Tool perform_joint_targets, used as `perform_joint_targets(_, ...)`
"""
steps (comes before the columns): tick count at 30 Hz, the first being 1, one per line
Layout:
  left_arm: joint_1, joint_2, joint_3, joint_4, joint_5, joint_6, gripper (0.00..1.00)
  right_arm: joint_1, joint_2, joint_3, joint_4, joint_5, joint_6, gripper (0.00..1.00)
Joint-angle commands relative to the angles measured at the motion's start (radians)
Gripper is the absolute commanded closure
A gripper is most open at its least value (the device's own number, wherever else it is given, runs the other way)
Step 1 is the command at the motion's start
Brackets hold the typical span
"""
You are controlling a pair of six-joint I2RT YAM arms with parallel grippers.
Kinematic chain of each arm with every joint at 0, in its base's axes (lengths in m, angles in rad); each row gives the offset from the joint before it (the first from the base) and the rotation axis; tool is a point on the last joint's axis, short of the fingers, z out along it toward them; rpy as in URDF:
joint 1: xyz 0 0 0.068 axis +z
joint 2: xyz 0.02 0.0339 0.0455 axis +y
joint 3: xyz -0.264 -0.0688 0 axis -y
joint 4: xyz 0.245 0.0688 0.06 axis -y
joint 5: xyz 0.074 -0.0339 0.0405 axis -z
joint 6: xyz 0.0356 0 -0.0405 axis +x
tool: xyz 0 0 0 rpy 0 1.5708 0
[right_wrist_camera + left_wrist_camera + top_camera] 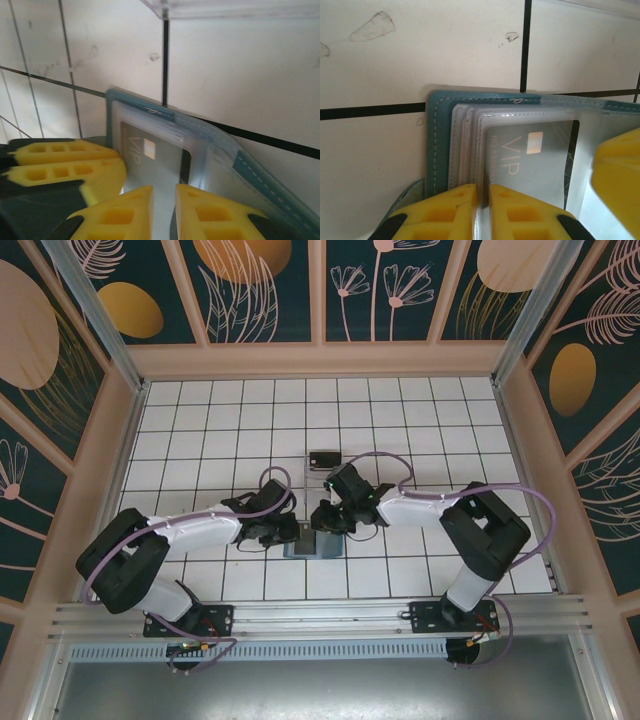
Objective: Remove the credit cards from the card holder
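1. The wallet (440, 145) lies open on the table (395, 60), near the middle and toward the near side, between the two claws.
2. One blue edge of it has white stitches. Inside that edge lie clear pockets in a stack, each pocket's edge a little further in than the last.
3. A grey card (535, 155) with "VIP" on it sits in the top pocket.
4. The left claw (482, 195) is almost closed. It pinches an edge of the clear pockets.
5. The right claw (164, 197) has only a thin gap. The card runs into that gap. I cannot tell if the claw grips it.
6. The two claws are just beside each other, with very little room between them.
7. A clear box (225, 7) sits on the far side of the wallet, apart from it.
8. The table spreads wide to the left, right and far side, up to the walls (320, 360).
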Motion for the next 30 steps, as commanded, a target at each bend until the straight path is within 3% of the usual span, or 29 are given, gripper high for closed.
perform_joint_targets(1,0.000,0.056,-0.047,-0.040,-0.010,0.018,0.85,0.008,0.021,-0.019,0.032,-0.017,0.005,0.81)
perform_joint_targets(30,0.000,0.074,-0.071,-0.009,0.015,0.012,0.87,0.012,-0.074,-0.036,-0.059,0.049,-0.003,0.80)
